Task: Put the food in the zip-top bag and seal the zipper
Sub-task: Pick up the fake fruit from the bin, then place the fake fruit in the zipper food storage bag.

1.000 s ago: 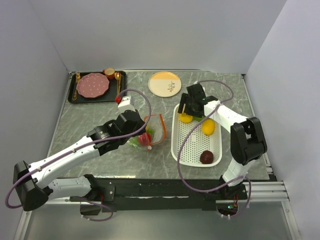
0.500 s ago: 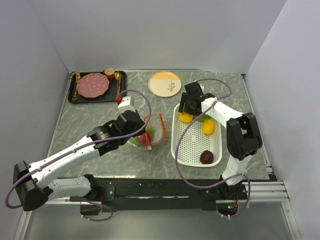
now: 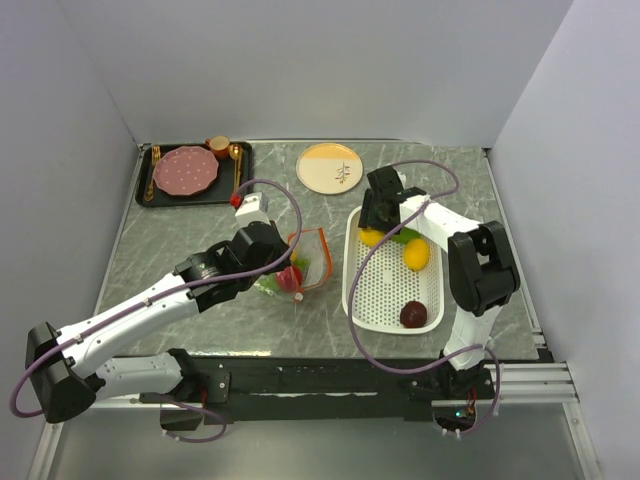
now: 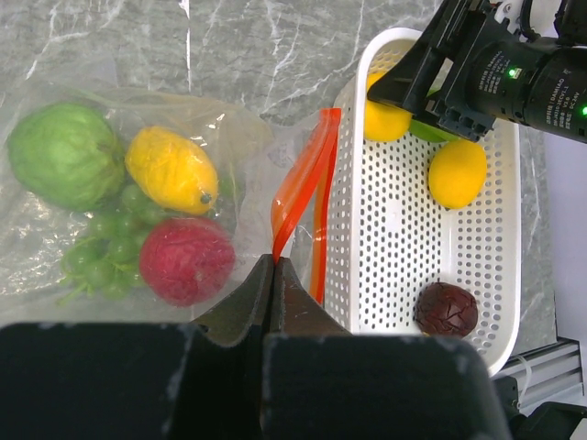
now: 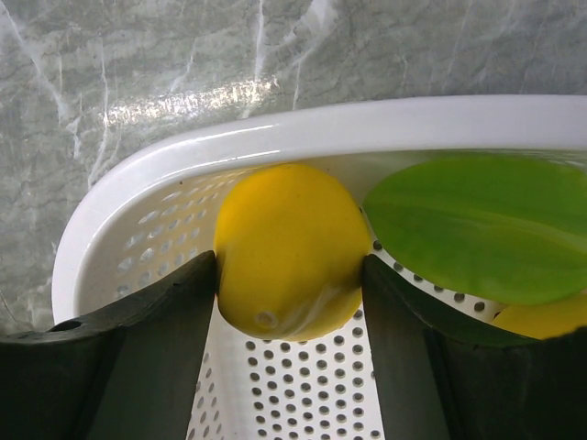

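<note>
the zip-top bag (image 4: 229, 128) lies on the left, holding a green leafy piece (image 4: 64, 156), a yellow piece (image 4: 171, 170), grapes (image 4: 101, 257) and a red ball (image 4: 186, 259). the left gripper (image 4: 275, 275) is clenched on the zipper (image 4: 298, 188), probably to hold the mouth open toward the white basket (image 4: 394, 229). there the right gripper (image 5: 289, 270) grasps a yellow lemon (image 5: 284, 220), fingers touching both sides, seemingly to carry it over. a second lemon (image 4: 457, 172) and a maroon ball (image 4: 445, 309) wait.
</note>
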Controlling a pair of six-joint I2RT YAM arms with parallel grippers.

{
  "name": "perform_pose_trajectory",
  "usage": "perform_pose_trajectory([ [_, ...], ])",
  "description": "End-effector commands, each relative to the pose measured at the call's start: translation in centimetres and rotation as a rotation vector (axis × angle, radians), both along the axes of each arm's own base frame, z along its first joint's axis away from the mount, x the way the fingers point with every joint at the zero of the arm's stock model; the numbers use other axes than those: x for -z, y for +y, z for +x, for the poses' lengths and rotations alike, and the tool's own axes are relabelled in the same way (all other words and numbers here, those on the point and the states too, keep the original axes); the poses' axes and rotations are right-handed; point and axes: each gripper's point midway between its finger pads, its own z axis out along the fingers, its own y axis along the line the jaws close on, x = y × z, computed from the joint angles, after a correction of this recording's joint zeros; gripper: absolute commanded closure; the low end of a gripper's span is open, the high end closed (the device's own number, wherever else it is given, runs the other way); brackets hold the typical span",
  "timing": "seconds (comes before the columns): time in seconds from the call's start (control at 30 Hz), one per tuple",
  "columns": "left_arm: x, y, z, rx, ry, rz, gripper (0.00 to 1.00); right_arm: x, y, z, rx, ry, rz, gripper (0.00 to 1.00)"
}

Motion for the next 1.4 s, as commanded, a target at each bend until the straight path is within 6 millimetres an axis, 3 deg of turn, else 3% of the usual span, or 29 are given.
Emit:
perform_pose_trajectory([
  [0.0,-0.9,0.2,0.1,-0.011,-0.022,-0.028,0.99,-0.8,0.2,0.3,-0.01,-0.017,0.018,0.41],
  [0.03,-1.0,0.2,0.1,-0.011,-0.026,-0.033,0.99,-0.8,0.2,0.3,-0.012,-0.019,0.019,0.53],
  [0.1,-0.9,0.2,0.1,-0.007,-0.026,-0.033,0.99,-0.9,0.1,0.2,-0.014,-0.015,0.015,0.59],
  [0.13,-1.0,0.2,0.1,-0.008,-0.026,-0.034,0.99,-0.9,0.1,0.2,-0.016,-0.015,0.015,0.69],
  [0.2,-1.0,0.1,0.1,-0.007,-0.025,-0.03,0.99,-1.4,0.1,0.1,-0.019,-0.032,0.021,0.77],
  [0.23,-0.9,0.2,0.2,-0.006,-0.023,-0.026,0.99,-1.7,0.2,0.0,-0.023,-0.037,0.03,0.86],
  [0.27,-0.9,0.1,0.1,-0.003,-0.023,-0.025,0.99,-2.0,0.3,0.0,-0.022,-0.041,0.036,0.87],
  [0.57,-0.6,-0.1,0.2,0.004,-0.019,-0.025,0.99,-5.9,0.4,-2.0,-0.041,-0.107,0.105,0.88],
  [0.67,-0.7,-0.3,0.3,0.004,-0.021,-0.025,0.99,-7.2,0.5,-3.4,-0.046,-0.133,0.15,0.88],
  [0.87,-0.5,-0.9,0.6,0.024,-0.017,-0.019,0.99,-10.4,2.6,-7.4,-0.119,-0.203,0.34,0.87],
  [1.1,-0.1,-1.3,0.8,0.018,-0.002,-0.019,0.99,-16.0,7.3,-11.5,-0.264,-0.308,0.637,0.86],
  [1.2,-0.4,-1.7,0.8,0.03,-0.008,-0.032,0.99,-16.7,10.4,-12.8,-0.342,-0.286,0.679,0.85],
  [1.37,-1.1,-1.9,1.1,0.034,-0.019,-0.033,0.99,-15.4,14.9,-14.2,-0.41,-0.192,0.763,0.85],
])
